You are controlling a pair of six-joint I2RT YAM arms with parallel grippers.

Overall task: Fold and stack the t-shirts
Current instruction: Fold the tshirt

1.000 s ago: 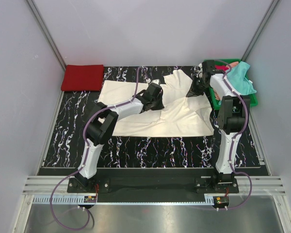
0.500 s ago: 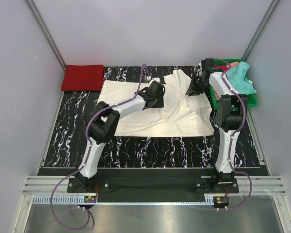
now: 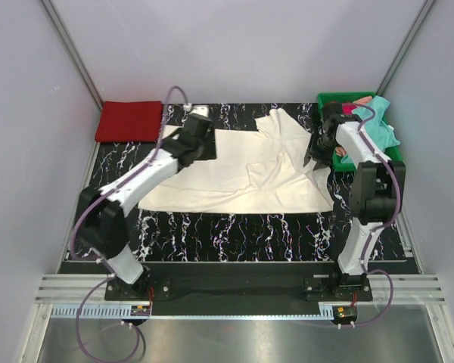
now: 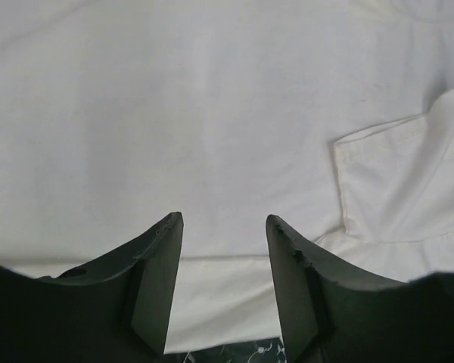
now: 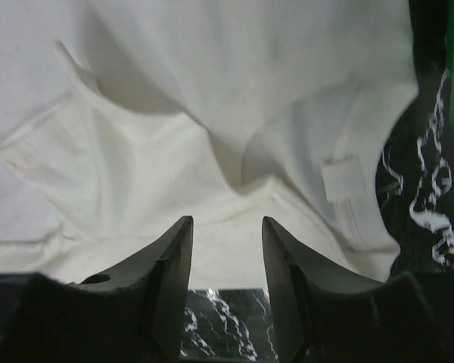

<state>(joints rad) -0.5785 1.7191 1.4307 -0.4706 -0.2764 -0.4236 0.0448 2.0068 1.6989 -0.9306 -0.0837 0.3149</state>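
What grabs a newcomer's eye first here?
A big cream-white t-shirt lies rumpled across the middle of the black marbled mat, both arms reaching over it. The left fingers and right fingers stand open above the cloth, holding nothing. Colour draws the eye next: a folded red shirt at the far left corner, and a green tray at far right with a teal shirt draped over it.

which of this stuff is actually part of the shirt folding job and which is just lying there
Job: cream-white t-shirt, red t-shirt, teal t-shirt.
Just there: green tray, marbled mat.
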